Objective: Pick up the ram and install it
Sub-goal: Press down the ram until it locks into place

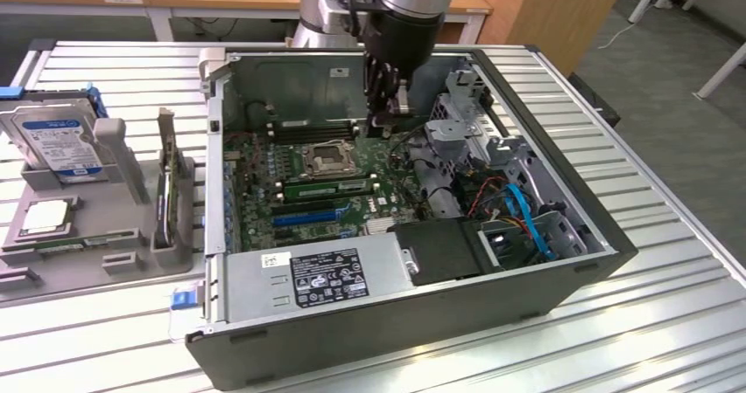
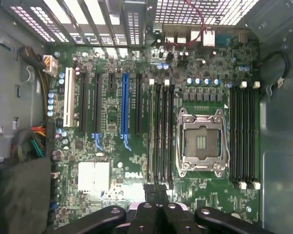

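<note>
On the exterior view's left, a flat grey plastic tray [image 1: 70,279] lies on the slatted metal table [image 1: 652,306]. At the tray's far end a boxy silver hard drive with a blue-and-white label [image 1: 56,140] leans in a holder, and a square silver processor chip [image 1: 44,217] lies flat nearer the camera. Just to the exterior view's right of these, a thin dark board [image 1: 164,175] stands on edge in a grey holder; what kind of board it is cannot be told. Next comes the open black and grey computer case [image 1: 466,323], lying on its side with its green motherboard [image 1: 262,175] exposed. A silver power supply box with a black label [image 1: 314,275] sits along the case's near wall. The ram [image 1: 332,184], a long, narrow green circuit-board stick, sits in a memory slot on the motherboard, just on the near side of the square metal processor socket [image 1: 328,158]. In the wrist view it shows as a greenish strip [image 2: 150,131] in the slot farthest from that socket. The arm's black gripper [image 1: 390,129] hangs inside the case above the motherboard, near the socket. Its fingers [image 2: 151,191] are pressed together and hold nothing, clear of the ram. At the exterior view's right, blue cables [image 1: 527,218] run beside a grey metal drive cage [image 1: 460,135].
</note>
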Robot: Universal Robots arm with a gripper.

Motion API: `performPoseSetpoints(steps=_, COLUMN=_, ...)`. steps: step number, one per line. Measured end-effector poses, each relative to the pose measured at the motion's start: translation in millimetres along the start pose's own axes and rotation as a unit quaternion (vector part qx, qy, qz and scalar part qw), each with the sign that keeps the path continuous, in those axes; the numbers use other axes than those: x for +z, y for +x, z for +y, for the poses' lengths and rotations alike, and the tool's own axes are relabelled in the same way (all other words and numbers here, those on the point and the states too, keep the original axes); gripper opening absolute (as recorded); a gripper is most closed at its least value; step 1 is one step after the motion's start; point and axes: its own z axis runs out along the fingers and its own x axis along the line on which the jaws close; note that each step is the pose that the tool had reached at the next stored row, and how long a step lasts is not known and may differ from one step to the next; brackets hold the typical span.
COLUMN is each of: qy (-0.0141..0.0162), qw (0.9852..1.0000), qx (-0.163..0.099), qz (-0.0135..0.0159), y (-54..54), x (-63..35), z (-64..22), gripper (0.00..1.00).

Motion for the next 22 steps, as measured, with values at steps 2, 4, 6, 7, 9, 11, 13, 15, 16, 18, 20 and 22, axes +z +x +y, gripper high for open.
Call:
performPoseSetpoints(steps=2, qy=0.0, qw=1.0, qx=0.0, qz=0.0, y=0.0, x=-0.1, z=-2.1, gripper=0.1)
performPoseSetpoints(steps=4, qy=0.0, qw=1.0, qx=0.0, qz=0.0, y=0.0, x=-0.1, z=-3.2, gripper=0.1)
performPoseSetpoints(steps=6, qy=0.0, qw=1.0, qx=0.0, qz=0.0, y=0.0, x=-0.1, z=-3.3, gripper=0.1)
performPoseSetpoints(steps=7, qy=0.0, qw=1.0, qx=0.0, qz=0.0, y=0.0, x=-0.1, z=-3.3, gripper=0.1)
performPoseSetpoints(steps=9, qy=0.0, qw=1.0, qx=0.0, qz=0.0, y=0.0, x=-0.1, z=-3.3, gripper=0.1)
performPoseSetpoints(steps=11, qy=0.0, qw=1.0, qx=0.0, qz=0.0, y=-0.1, x=0.0, z=-3.4, gripper=0.1)
performPoseSetpoints(steps=13, qy=0.0, qw=1.0, qx=0.0, qz=-0.0001, y=0.0, x=1.5, z=-3.5, gripper=0.1)
performPoseSetpoints(steps=15, qy=0.0001, qw=1.0, qx=0.0, qz=0.0, y=0.1, x=4.3, z=-3.6, gripper=0.1)
performPoseSetpoints(steps=16, qy=0.0001, qw=1.0, qx=0.0, qz=0.0, y=0.1, x=5.9, z=-3.7, gripper=0.1)
performPoseSetpoints(steps=18, qy=0.0002, qw=1.0, qx=0.0, qz=0.0, y=0.2, x=9.3, z=-3.9, gripper=0.1)
performPoseSetpoints(steps=20, qy=0.0003, qw=1.0, qx=0.0, qz=0.0, y=0.2, x=12.8, z=-4.1, gripper=0.1)
performPoseSetpoints(steps=22, qy=0.0003, qw=1.0, qx=0.0, qz=0.0, y=0.3, x=16.4, z=-4.3, gripper=0.1)
